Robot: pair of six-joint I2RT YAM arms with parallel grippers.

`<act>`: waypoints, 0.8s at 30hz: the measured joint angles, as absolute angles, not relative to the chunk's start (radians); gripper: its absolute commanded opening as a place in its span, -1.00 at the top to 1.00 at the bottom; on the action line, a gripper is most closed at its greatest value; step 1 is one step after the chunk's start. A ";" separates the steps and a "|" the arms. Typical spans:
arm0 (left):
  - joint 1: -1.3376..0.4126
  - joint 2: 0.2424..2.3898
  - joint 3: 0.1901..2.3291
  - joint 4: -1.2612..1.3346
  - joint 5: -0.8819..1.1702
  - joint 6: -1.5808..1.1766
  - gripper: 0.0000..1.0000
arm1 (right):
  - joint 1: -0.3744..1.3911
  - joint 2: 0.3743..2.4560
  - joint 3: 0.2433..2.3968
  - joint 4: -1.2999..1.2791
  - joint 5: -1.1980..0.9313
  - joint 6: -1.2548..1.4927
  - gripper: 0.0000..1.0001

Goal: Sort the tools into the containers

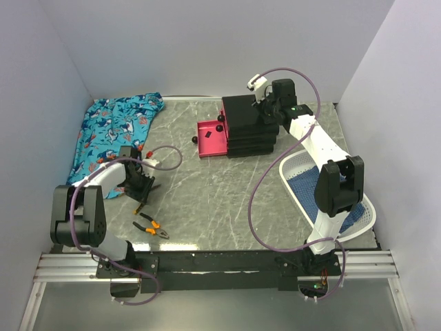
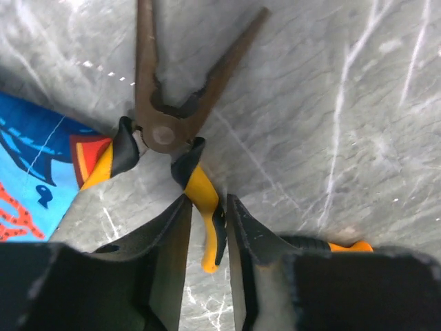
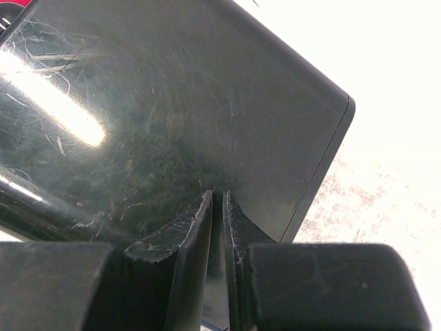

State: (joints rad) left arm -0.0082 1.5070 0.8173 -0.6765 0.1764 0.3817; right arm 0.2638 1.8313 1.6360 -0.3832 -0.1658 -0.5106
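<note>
A pair of pliers [image 2: 165,117] with yellow-and-black handles lies spread wide open, its steel jaws pointing away. My left gripper [image 2: 207,200] is closing round one of its handles; in the top view it [image 1: 141,187] is at the table's left, beside the shark cloth. A second pair of orange-handled pliers [image 1: 150,227] lies on the table nearer the arm bases. One magenta drawer [image 1: 212,139] stands pulled out from the black cabinet [image 1: 249,124]. My right gripper [image 1: 264,110] is shut and empty, its tips [image 3: 216,195] against the cabinet's glossy top [image 3: 172,117].
The shark-patterned blue cloth [image 1: 114,134] lies at the back left, and its edge shows in the left wrist view [image 2: 34,172]. A white mesh basket [image 1: 358,221] with a blue liner stands at the right. A black knob [image 1: 195,141] sits on the front of the drawer.
</note>
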 measured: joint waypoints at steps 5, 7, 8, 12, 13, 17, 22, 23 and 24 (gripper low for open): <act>-0.050 1.524 0.833 -0.678 0.142 0.374 0.91 | 0.264 1.831 1.636 -0.383 -0.166 -0.511 0.59; -0.063 1.532 0.847 -0.679 0.148 0.372 0.98 | 0.264 1.831 1.636 -0.383 -0.165 -0.511 0.59; -0.075 1.535 0.856 -0.679 0.160 0.371 0.98 | 0.264 1.831 1.636 -0.383 -0.165 -0.511 0.60; -0.136 1.536 0.950 -0.727 0.260 0.360 0.98 | 0.264 1.829 1.633 -0.382 -0.164 -0.513 0.59; -0.150 1.536 0.990 -0.725 0.299 0.352 0.98 | 0.264 1.829 1.632 -0.381 -0.163 -0.514 0.59; -0.178 1.547 1.173 -0.705 0.416 0.290 0.98 | 0.264 1.829 1.631 -0.379 -0.161 -0.515 0.60; -0.179 1.692 1.422 -0.641 0.454 0.222 0.98 | 0.264 1.827 1.628 -0.377 -0.157 -0.520 0.59; -0.178 1.731 1.464 -0.638 0.457 0.212 0.98 | 0.264 1.826 1.627 -0.377 -0.154 -0.521 0.60; -0.178 1.792 1.527 -0.640 0.463 0.191 0.98 | 0.264 1.824 1.624 -0.376 -0.151 -0.522 0.60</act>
